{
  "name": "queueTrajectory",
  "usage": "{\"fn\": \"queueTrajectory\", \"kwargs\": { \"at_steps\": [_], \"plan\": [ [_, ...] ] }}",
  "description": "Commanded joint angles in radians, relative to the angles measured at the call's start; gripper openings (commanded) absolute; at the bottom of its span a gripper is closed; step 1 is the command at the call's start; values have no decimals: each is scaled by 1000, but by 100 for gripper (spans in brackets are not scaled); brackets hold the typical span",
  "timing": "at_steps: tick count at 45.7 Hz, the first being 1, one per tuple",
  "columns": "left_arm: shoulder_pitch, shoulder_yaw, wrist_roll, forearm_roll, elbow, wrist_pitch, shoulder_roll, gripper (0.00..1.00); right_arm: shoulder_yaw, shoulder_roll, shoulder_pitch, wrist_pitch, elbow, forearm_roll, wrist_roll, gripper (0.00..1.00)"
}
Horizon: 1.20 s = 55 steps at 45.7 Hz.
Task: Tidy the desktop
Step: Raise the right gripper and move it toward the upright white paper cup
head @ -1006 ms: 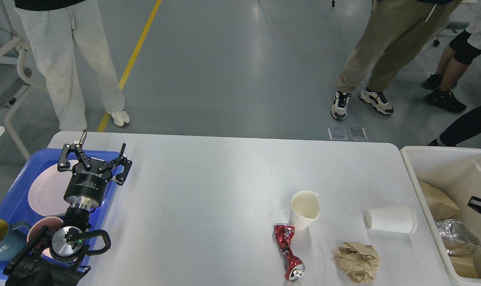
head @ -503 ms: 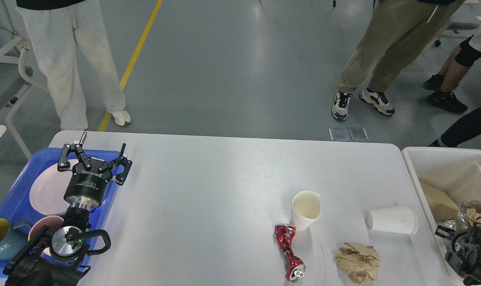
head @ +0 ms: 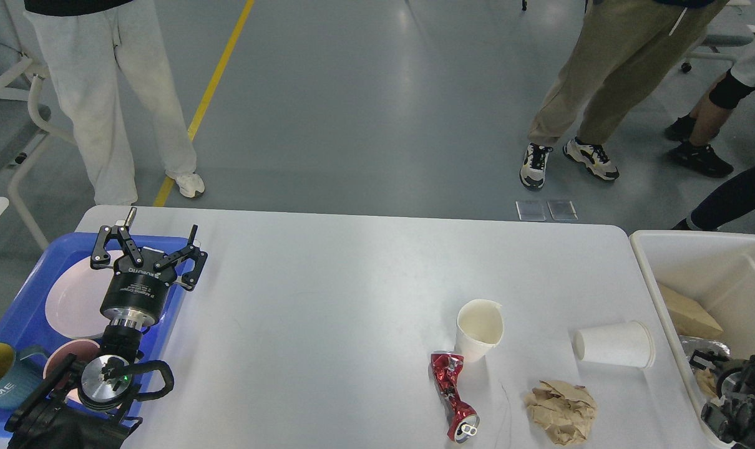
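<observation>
Lowered over the bin (head: 714, 262), right end effector (head: 736, 399) flanks the desktop (head: 327, 324)

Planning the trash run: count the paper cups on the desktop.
2. One paper cup stands upright with a torn rim behind the crushed red can; the other lies on its side near the white bin. The bin may hide more.

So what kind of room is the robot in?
Probably a robot lab or workshop: a grey floor with a yellow line, people standing watching, and a white desktop set with rubbish.
</observation>
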Motion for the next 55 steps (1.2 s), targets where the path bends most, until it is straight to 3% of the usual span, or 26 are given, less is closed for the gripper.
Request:
{"fn": "queueTrajectory", "kwargs": {
  "at_steps": [1, 7, 10, 14, 17, 22, 26, 34, 38, 45, 55],
  "plan": [
    [0, 0, 0, 0, 0, 0, 0, 97, 1, -17, 20, 13, 30, -2, -9, 100],
    [0, 0, 0, 0, 0, 0, 0, 96, -8, -120, 164, 56, 209, -16, -24, 100],
    [0, 0, 0, 0, 0, 0, 0, 96, -26, -180, 265, 96, 344, -27, -70, 100],
    [0, 0, 0, 0, 0, 0, 0, 96, -98, -243, 423, 171, 530, -54, -169, 100],
    [0, 0, 0, 0, 0, 0, 0, 96, -170, -272, 565, 208, 642, -59, -204, 100],
    [0, 0, 0, -2, 0, 0, 0, 96, -345, -266, 832, 298, 841, -57, -222, 100],
    [0, 0, 0, 0, 0, 0, 0, 96, -451, -222, 1045, 456, 943, -56, -224, 100],
    [0, 0, 0, 0, 0, 0, 0, 96, -505, -108, 1326, 922, 978, -51, -225, 100],
    [0, 0, 0, 0, 0, 0, 0, 96, -508, -71, 1469, 1063, 1058, -51, -225, 100],
    [0, 0, 0, -2, 0, 0, 0, 96, -516, -2, 1779, 1087, 1355, -37, -221, 100],
    [0, -2, 0, 0, 0, 0, 0, 96, -502, 5, 1985, 955, 1602, 53, -196, 100]
  ]
}}
